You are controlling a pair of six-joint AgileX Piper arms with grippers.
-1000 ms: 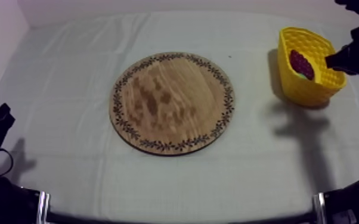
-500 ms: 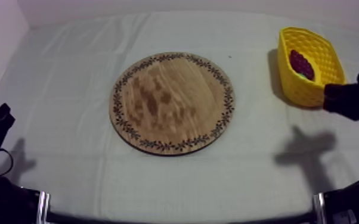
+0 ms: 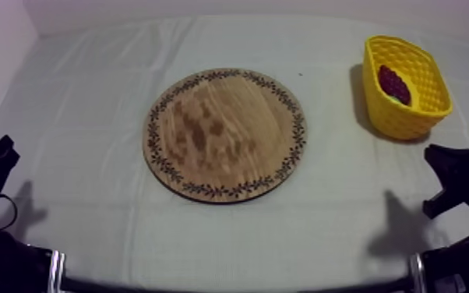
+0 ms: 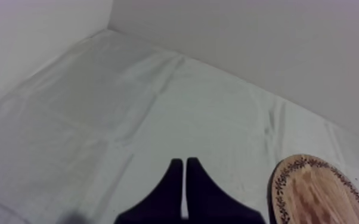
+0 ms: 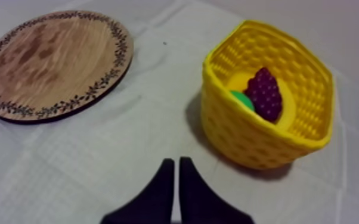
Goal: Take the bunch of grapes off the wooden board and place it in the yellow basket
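Far right of surface (image 3: 82, 86): yellow basket (image 3: 403, 118), upright, well apart from the wooden board (image 3: 226, 134).
Bunch of grapes (image 5: 266, 93): dark purple, lying inside the yellow basket towards its left wall, partly over a green shape (image 5: 239, 99) of unclear kind; touched by neither end effector.
Board: round, patterned rim, flat near the middle of the surface, nothing on top; presumably bare because of the grapes' place in the basket.
Right end effector (image 5: 175, 162): fingers pressed together into a narrow wedge, gripping nothing; low over the surface, near the basket's front wall but apart from it, basket ahead and a little to one side; from above, a dark shape at the right edge, nearer the camera than the basket.
Left end effector (image 4: 185, 161): fingers likewise closed into a narrow wedge, nothing between them; parked low at the left side, board rim ahead and off to one side, well away from the basket.
Reason for the layout: grapes resting in the basket, so no grip needed; both end effectors empty and clear of it.
Task progress: judged complete or all but complete; probably only a return to rest left for the right arm.
Risk: slight; basket steady on its base, grapes well below the rim.
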